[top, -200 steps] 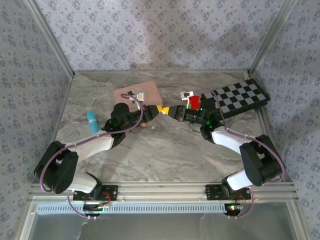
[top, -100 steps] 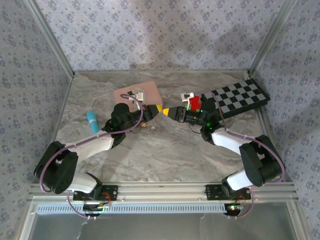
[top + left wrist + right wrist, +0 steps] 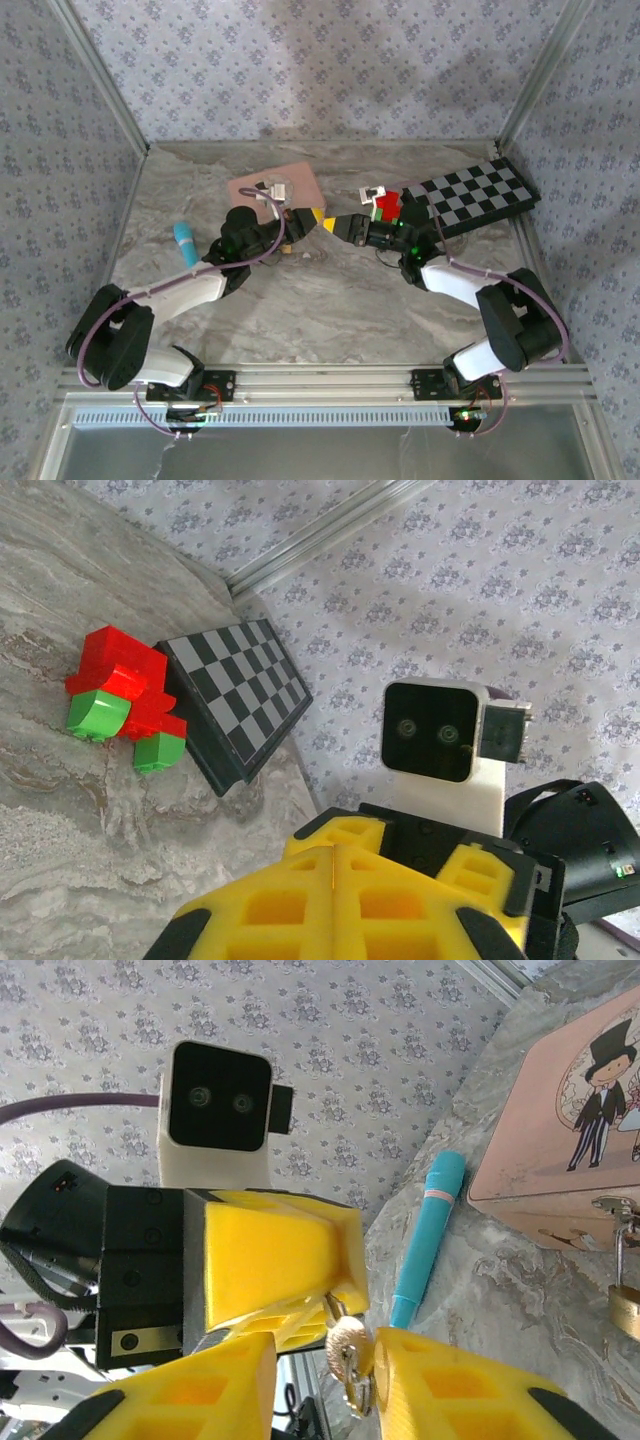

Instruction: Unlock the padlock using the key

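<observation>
1. The left gripper point(image 3: 333, 855) has its yellow fingers pressed flat together, with no gap along the seam in the left wrist view.
2. In the right wrist view, a small silvery key point(image 3: 347, 1352) on a ring sticks out from below those clenched fingertips, so the left gripper is grasping the key.
3. The right gripper point(image 3: 322, 1355) stands released, its 2 yellow fingers apart with the key hanging in the gap. The key sits against the finger on the right of that view; whether it truly touches cannot be told.
4. From above, the 2 grippers meet tip to tip over the middle of the marble table point(image 3: 330, 300).
5. The padlock point(image 3: 626, 1310) hangs by its silver shackle from the front of the pink box point(image 3: 560, 1150), cut off by the right edge of the right wrist view and well apart from the key.
6. A teal pen point(image 3: 425, 1235) lies on the table just beside the box.
7. A checkerboard point(image 3: 240, 700) lies at the far right, with red and green blocks point(image 3: 120, 695) touching its edge.
</observation>
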Motion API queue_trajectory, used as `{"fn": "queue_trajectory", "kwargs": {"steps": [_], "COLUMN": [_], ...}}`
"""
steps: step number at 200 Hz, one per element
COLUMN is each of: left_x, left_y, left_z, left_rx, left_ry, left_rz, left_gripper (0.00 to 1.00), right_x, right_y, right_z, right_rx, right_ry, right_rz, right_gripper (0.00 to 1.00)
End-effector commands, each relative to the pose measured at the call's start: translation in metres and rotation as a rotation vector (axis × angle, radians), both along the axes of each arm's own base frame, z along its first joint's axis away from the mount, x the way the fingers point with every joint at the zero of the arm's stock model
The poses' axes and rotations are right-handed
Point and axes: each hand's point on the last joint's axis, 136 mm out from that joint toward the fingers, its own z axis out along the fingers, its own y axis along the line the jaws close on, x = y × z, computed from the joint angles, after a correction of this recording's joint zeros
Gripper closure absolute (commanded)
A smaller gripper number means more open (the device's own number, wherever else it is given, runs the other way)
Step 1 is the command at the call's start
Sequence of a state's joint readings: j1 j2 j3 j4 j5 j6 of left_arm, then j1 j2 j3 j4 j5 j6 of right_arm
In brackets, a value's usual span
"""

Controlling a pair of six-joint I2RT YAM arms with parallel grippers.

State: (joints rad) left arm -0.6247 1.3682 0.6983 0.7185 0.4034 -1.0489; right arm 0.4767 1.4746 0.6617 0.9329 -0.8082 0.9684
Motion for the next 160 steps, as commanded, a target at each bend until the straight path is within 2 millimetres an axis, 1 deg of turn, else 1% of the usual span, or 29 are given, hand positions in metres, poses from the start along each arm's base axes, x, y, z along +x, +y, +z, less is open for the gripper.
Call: {"fn": "queue_trajectory", "kwargs": {"steps": [1,20,35,42,67,91,96,126,152,155,160], "left_x": [-0.0058,-0.0060,-0.0073,-0.0074,-0.0097,-0.0106,-0.0105,-0.0112,-0.0092,-0.0089,-0.0074], "left_y": [0.0026,0.0032,0.0020,0.0018,-0.0008,-0.0013,-0.0013,-0.0007,0.0028,0.0039,0.0065], "left_z": [0.0194,0.0196,0.0187,0.0187,0.0156,0.0160,0.0162,0.0174,0.0138,0.0136,0.0118], "left_rx": [-0.036,-0.036,-0.036,-0.036,-0.036,-0.041,-0.041,-0.043,-0.032,-0.028,-0.016], "left_ry": [-0.052,-0.051,-0.048,-0.048,-0.041,-0.041,-0.041,-0.044,-0.036,-0.036,-0.037], "left_rz": [0.004,0.004,0.000,0.001,-0.005,-0.006,-0.006,-0.003,0.020,0.025,0.036], "left_gripper": [1.00,1.00,1.00,1.00,1.00,1.00,1.00,1.00,1.00,0.96,0.87], "right_x": [-0.0014,-0.0004,0.0001,-0.0001,0.0011,0.0018,0.0015,0.0016,0.0007,0.0008,0.0010], "right_y": [0.0023,0.0013,0.0015,0.0015,0.0018,0.0021,0.0024,0.0022,0.0011,0.0009,0.0004], "right_z": [0.0073,0.0083,0.0100,0.0108,0.0135,0.0143,0.0143,0.0148,0.0139,0.0133,0.0118], "right_rx": [0.026,0.029,0.032,0.033,0.036,0.038,0.039,0.042,0.043,0.042,0.039], "right_ry": [-0.029,-0.035,-0.039,-0.042,-0.049,-0.052,-0.051,-0.057,-0.060,-0.060,-0.058], "right_rz": [0.010,0.003,0.003,0.003,0.001,0.001,0.002,0.003,0.000,-0.001,-0.004], "right_gripper": [0.79,0.88,0.90,0.89,0.80,0.79,0.80,1.00,1.00,1.00,1.00]}}
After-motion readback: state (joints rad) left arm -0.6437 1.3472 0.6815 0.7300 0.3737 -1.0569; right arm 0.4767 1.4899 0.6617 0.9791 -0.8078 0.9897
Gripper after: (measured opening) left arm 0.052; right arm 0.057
